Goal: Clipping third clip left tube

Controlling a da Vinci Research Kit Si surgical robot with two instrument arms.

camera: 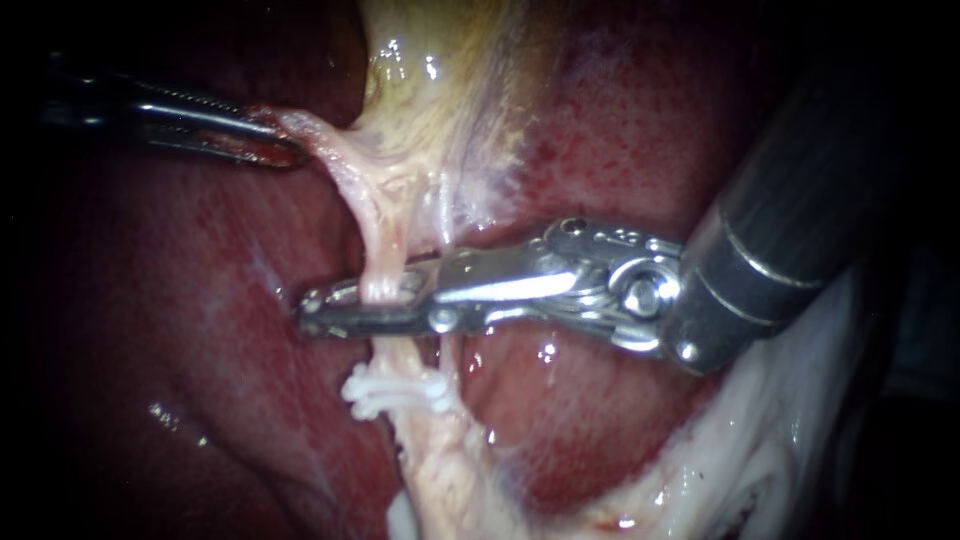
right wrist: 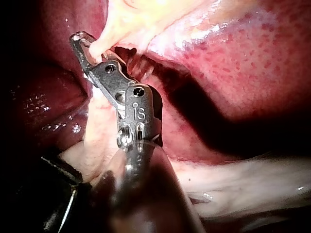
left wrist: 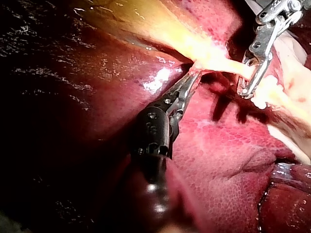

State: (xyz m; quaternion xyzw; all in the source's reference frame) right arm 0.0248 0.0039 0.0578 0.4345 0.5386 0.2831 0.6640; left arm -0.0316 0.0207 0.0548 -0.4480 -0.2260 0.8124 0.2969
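Observation:
The pale left tube (camera: pixel 385 240) runs down from the yellowish gallbladder (camera: pixel 440 60) across the red liver (camera: pixel 180 300). My right instrument (camera: pixel 316 308) reaches in from the right, and its metal jaws are shut on this tube just above two white clips (camera: pixel 390 392). The right wrist view shows the tube (right wrist: pixel 97 46) pinched near the tips of the right instrument (right wrist: pixel 78 41). My left instrument (camera: pixel 270 140) is shut on pale tissue at the gallbladder's neck and holds it out to the left. In the left wrist view the left instrument (left wrist: pixel 192 77) grips that tissue, with the right instrument (left wrist: pixel 244 90) ahead of it.
A thinner pale strand (camera: pixel 447 215) runs beside the left tube, behind the right instrument's jaws. White fatty tissue (camera: pixel 760 440) lies under the right instrument's shaft. Wet liver surrounds the tubes on both sides.

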